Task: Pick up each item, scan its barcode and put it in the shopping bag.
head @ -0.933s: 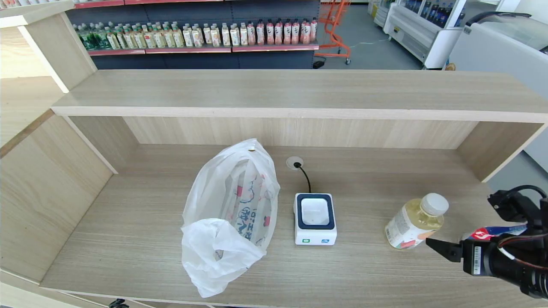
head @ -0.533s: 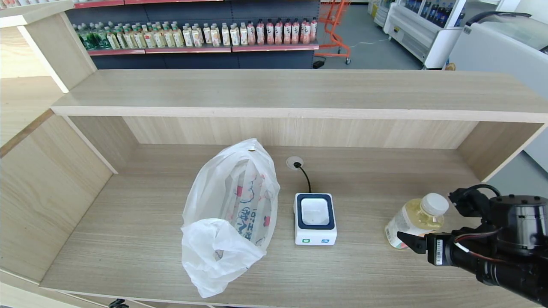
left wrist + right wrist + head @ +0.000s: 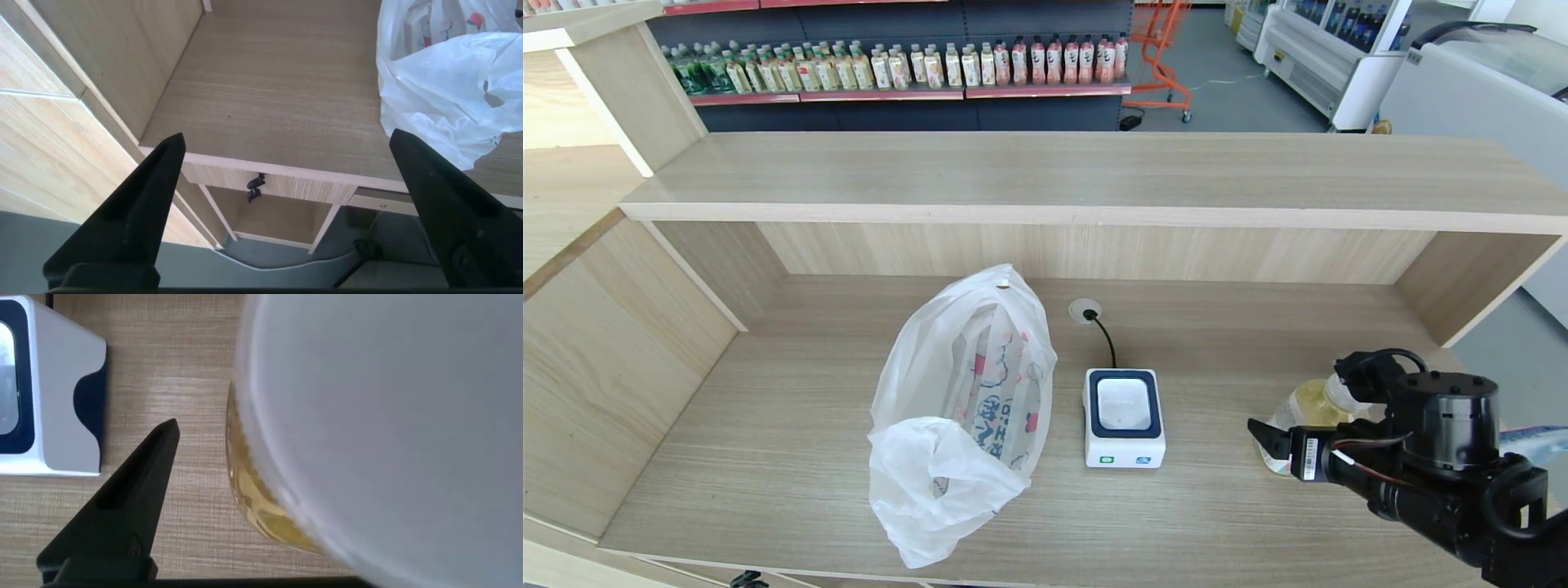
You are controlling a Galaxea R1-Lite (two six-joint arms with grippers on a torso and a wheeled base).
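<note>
Where our right gripper point(image 3: 1290, 420) sits: lower right of head view, fingers spread, one beside the bottle point(image 3: 1311, 406).
Bottle: on the counter point(image 3: 1217, 523), right of the scanner point(image 3: 1124, 416).
Left gripper point(image 3: 286, 140): we see fingers wide apart, shopping bag point(image 3: 458, 82) nearby.

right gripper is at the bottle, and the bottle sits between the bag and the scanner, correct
Not quite. The scanner is the one in the middle: it sits between the bag and the bottle, as the head view shows. The rest holds: the right gripper is at the bottle.
</note>
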